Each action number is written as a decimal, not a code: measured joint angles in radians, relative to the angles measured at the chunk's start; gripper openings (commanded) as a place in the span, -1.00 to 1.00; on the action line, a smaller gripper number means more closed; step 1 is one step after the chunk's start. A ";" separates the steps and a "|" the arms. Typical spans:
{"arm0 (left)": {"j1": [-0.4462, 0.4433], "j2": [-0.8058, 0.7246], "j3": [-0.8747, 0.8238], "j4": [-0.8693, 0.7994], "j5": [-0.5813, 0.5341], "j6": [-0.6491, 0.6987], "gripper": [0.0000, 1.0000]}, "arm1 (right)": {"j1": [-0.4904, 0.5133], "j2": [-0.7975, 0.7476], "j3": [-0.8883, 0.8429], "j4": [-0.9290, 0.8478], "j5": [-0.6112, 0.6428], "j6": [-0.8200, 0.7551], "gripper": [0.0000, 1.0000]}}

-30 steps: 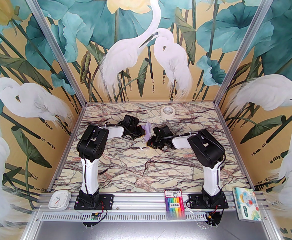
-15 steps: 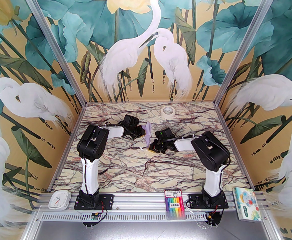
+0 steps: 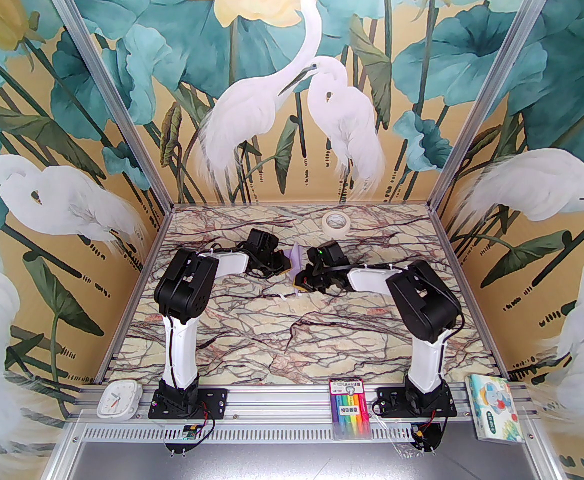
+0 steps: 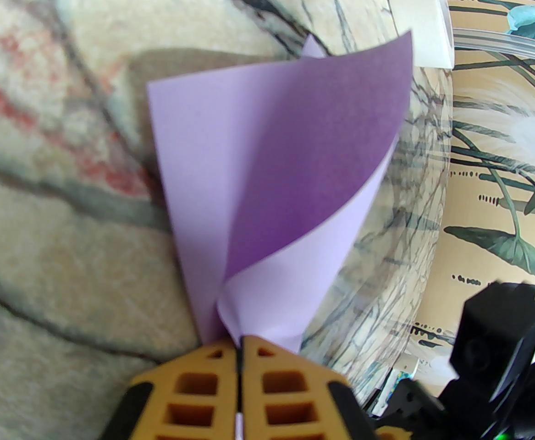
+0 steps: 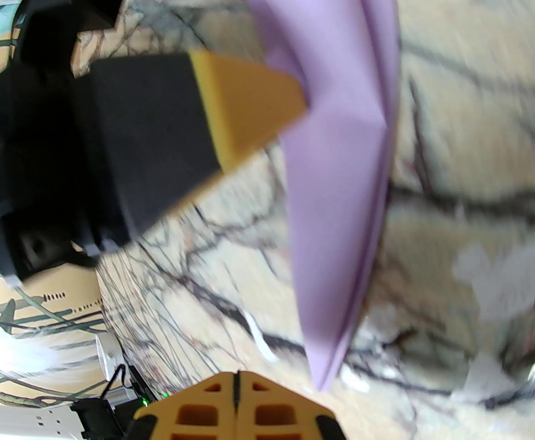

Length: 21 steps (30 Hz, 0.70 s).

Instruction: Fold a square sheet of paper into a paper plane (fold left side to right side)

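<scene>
The left gripper point(image 4: 239, 349) is pinching the paper plane's point(image 4: 267, 163) edge, the right gripper point(image 5: 236, 378) is hanging closed, holding nothing, beside its tip, and open table point(image 3: 251, 338) is spreading nearer the bases.

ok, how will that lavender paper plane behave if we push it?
Probably floppy: pinched in the left fingers, the paper plane lets its free flap curl over. It is a thin sheet, so likely very light; a push may slide or buckle it. The layered pointed end looks somewhat stiffer.

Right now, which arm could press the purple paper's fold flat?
Probably the right. The right gripper is shut and empty beside the paper plane, near its pointed tip. The left gripper is busy pinching the plane's lifted flap.
</scene>
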 measured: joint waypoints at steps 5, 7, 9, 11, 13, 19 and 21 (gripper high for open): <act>0.000 0.000 0.000 0.000 0.000 0.000 -0.87 | -0.009 0.050 0.010 -0.003 0.000 0.000 -1.00; 0.000 0.000 0.000 0.000 0.000 0.000 -0.87 | -0.009 0.060 0.010 -0.004 0.000 0.000 -1.00; 0.000 0.000 0.000 0.000 0.000 0.000 -0.87 | -0.009 0.068 0.010 -0.004 0.000 0.000 -1.00; -0.001 0.000 0.000 0.000 0.000 0.000 -0.87 | -0.009 0.074 0.010 -0.006 0.001 -0.002 -1.00; -0.002 0.000 0.000 0.000 0.000 0.000 -0.86 | -0.009 0.076 0.010 -0.015 0.006 -0.009 -1.00; -0.002 0.000 0.005 -0.008 -0.001 0.001 -0.85 | -0.009 0.077 0.037 -0.080 0.035 -0.045 -1.00; -0.002 0.000 0.012 -0.019 -0.005 0.004 -0.85 | -0.008 0.077 0.044 -0.095 0.041 -0.054 -1.00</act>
